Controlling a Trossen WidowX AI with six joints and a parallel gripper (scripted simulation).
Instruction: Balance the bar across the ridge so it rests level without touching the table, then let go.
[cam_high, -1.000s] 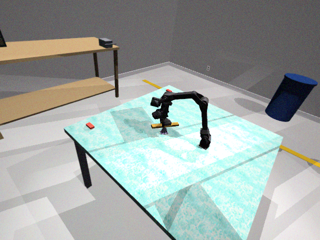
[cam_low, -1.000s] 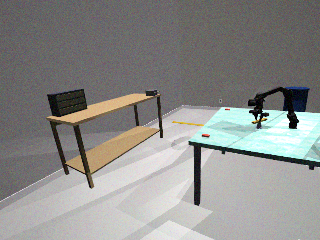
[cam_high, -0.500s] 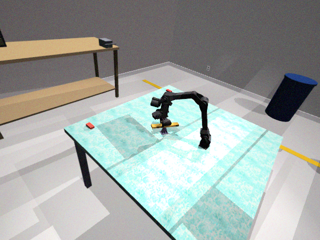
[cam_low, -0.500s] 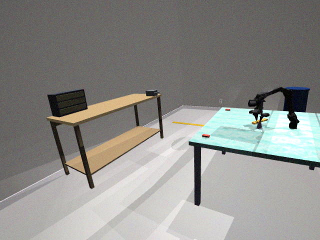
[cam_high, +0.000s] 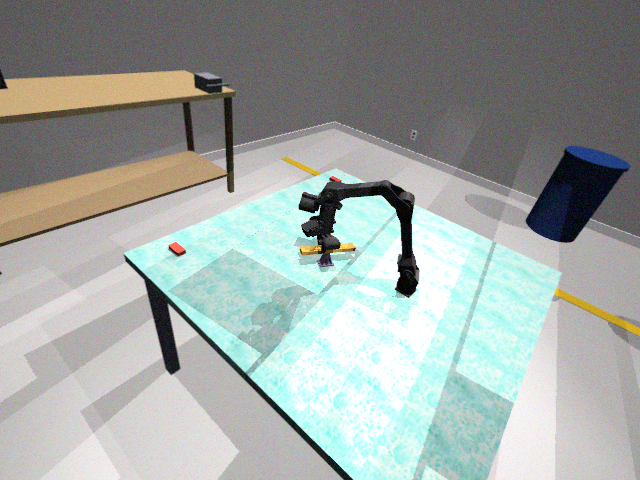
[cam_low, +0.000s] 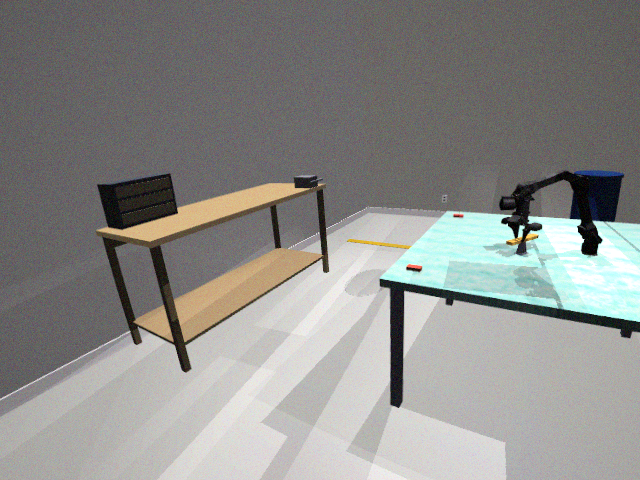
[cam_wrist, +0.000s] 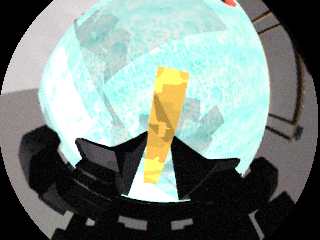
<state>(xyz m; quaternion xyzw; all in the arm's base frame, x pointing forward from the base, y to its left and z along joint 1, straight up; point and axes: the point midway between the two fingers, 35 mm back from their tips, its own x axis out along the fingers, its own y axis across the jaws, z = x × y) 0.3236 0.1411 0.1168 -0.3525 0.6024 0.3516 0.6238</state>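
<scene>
The yellow bar (cam_high: 344, 248) (cam_low: 513, 241) (cam_wrist: 172, 90) is held off the table, close to level in the top view. The dark purplish ridge (cam_high: 325, 261) (cam_low: 521, 249) stands on the table right under the bar's middle. In the top and exterior views the bar is at the ridge's top; whether they touch I cannot tell. My gripper (cam_wrist: 159, 136) is shut on the bar near its middle, a finger on each side, directly above the ridge. The fingers hide part of the bar and the ridge's top in the top and exterior views. The ridge is hidden in the wrist view.
The teal table (cam_high: 248, 227) (cam_low: 485, 279) carries a red block (cam_high: 176, 249) (cam_low: 414, 267) near its left corner and another red block (cam_high: 335, 179) (cam_low: 458, 215) at the far corner. The arm's base (cam_high: 407, 281) (cam_low: 589, 245) stands right of the ridge. A wooden workbench and a blue barrel stand off the table.
</scene>
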